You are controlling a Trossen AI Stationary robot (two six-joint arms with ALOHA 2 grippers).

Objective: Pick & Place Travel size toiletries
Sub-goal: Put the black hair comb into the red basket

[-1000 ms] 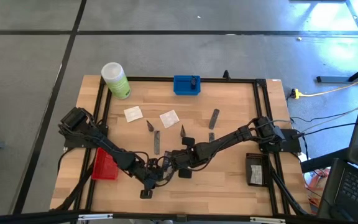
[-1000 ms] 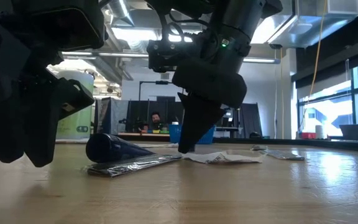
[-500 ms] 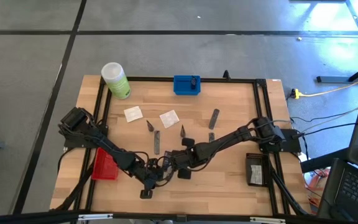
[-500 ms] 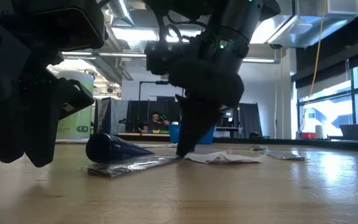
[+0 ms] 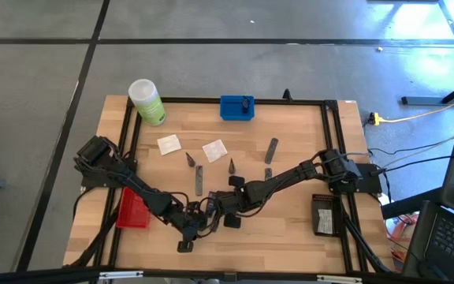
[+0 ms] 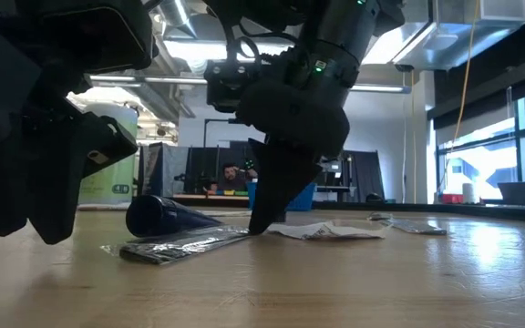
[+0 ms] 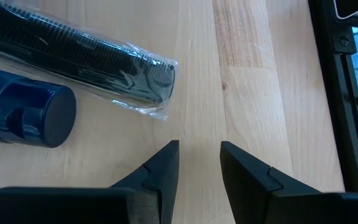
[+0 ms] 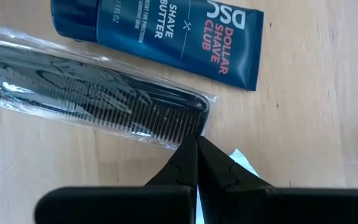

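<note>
Right gripper (image 8: 196, 149) is pressed shut, tip at the end of the bagged comb (image 8: 92, 93) — nothing clamped. Left gripper (image 7: 199, 163) is held part open, empty. Comb and navy tube (image 8: 160, 31) lie near the worktop's front edge. Risk: packet gets dragged or slips instead of being lifted.

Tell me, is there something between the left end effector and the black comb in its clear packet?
Nothing visible: only bare wooden table separates the open left end effector from the black comb in its clear packet.

I am counting two white sachets (image 5: 169, 143) (image 5: 214, 150), three grey pieces (image 5: 271, 150) (image 5: 199, 180), two dark cones (image 5: 190, 159) (image 5: 231, 165), one navy tube (image 8: 160, 34), one bagged comb (image 8: 98, 93).
</note>
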